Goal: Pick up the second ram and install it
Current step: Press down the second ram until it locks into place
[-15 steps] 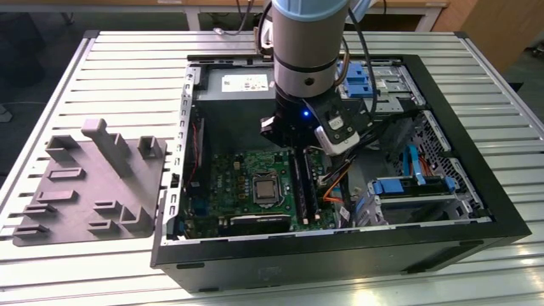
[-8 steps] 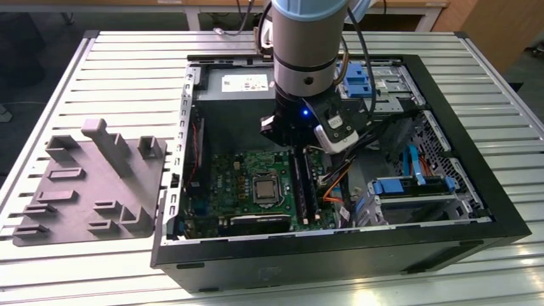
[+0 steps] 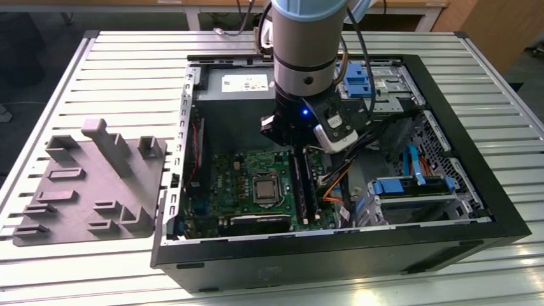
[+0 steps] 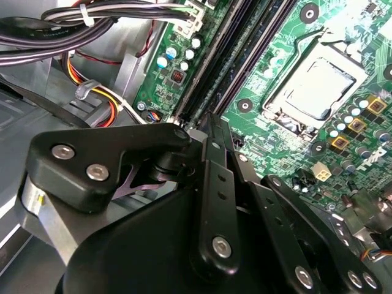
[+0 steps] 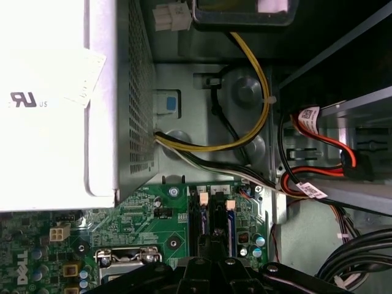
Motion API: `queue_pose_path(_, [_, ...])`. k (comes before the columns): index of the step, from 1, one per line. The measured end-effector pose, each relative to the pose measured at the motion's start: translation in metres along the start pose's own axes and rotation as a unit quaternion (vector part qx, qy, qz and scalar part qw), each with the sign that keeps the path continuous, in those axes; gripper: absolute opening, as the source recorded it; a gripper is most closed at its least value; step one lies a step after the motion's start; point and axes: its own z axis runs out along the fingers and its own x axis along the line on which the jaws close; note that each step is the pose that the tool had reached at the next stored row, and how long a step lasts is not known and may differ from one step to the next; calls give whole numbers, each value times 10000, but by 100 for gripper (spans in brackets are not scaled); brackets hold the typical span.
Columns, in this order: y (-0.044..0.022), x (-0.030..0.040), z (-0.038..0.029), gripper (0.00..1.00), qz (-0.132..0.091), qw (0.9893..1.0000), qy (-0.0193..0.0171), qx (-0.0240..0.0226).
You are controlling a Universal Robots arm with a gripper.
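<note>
While the gripper [image 3: 293,148] reached down into the open computer case [image 3: 476,172], jaws drawn together over the motherboard slots [image 4: 236,58], second ram [image 3: 304,185] apparently seated upright there, grey tray [image 3: 85,185] alongside on the slatted table [image 3: 127,57].

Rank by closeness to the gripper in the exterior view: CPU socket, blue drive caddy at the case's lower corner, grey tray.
Gripper sits over the motherboard.
1. CPU socket, just below it.
2. Blue drive caddy, toward the exterior view's right.
3. Grey tray, outside the case, far left.
</note>
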Motion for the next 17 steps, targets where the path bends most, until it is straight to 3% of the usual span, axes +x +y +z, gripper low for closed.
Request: queue_pose_path(17, [2,3,46,11,0,10000,0,0])
